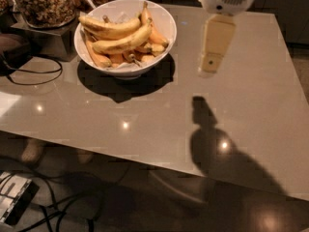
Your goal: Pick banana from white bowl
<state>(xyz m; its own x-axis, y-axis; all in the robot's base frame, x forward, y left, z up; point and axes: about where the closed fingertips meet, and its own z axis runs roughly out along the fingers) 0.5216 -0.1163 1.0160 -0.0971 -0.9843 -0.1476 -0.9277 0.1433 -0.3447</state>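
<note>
The white bowl (pixel 162 19) stands at the back left of the grey table and holds several bananas. A long, plump yellow banana (pixel 126 38) lies across the top of the pile, with another long one (pixel 110 28) behind it and shorter orange-tinged ones under them. My gripper (pixel 211 66) hangs above the table to the right of the bowl, apart from it and holding nothing. Its shadow falls on the table below it.
A glass jar of brown nuts (pixel 44 3) stands on a dark block left of the bowl. A black cable (pixel 34 76) loops over the table's left side. The table's front edge (pixel 145 161) drops to a floor with cables and a box.
</note>
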